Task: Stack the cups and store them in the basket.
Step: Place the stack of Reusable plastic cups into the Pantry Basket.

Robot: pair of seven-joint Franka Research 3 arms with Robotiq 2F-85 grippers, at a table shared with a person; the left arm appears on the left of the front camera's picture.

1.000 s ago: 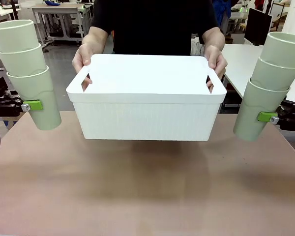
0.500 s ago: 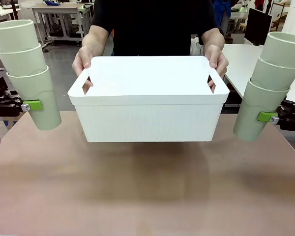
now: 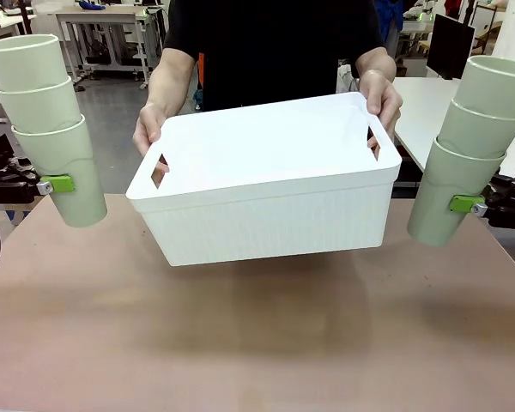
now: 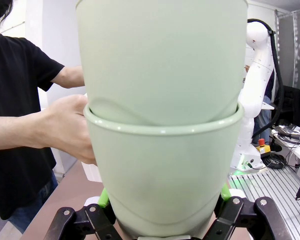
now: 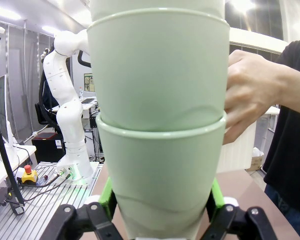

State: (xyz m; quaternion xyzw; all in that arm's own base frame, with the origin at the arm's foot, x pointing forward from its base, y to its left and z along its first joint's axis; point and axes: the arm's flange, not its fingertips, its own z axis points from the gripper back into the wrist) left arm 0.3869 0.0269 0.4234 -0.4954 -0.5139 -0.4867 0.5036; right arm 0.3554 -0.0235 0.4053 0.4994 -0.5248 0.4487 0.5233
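A person's two hands hold the white basket (image 3: 266,210) by its slot handles above the table's far middle, its left end tipped lower than its right. At the far left my left gripper (image 3: 56,184) is shut on the bottom cup of a stack of three pale green cups (image 3: 47,120), held upright off the table. At the far right my right gripper (image 3: 468,204) is shut on another stack of three cups (image 3: 472,146), leaning slightly right. The left stack (image 4: 162,125) and right stack (image 5: 160,120) rise between green pads (image 4: 104,197) (image 5: 106,195) in the wrist views.
The brown table (image 3: 257,343) lies bare in front of the basket. The person in a black shirt (image 3: 275,43) stands at the far side. Other tables and a monitor stand behind.
The person has tilted the basket, lowering its left end and bringing it slightly nearer. Both arms and their cup stacks have stayed still.
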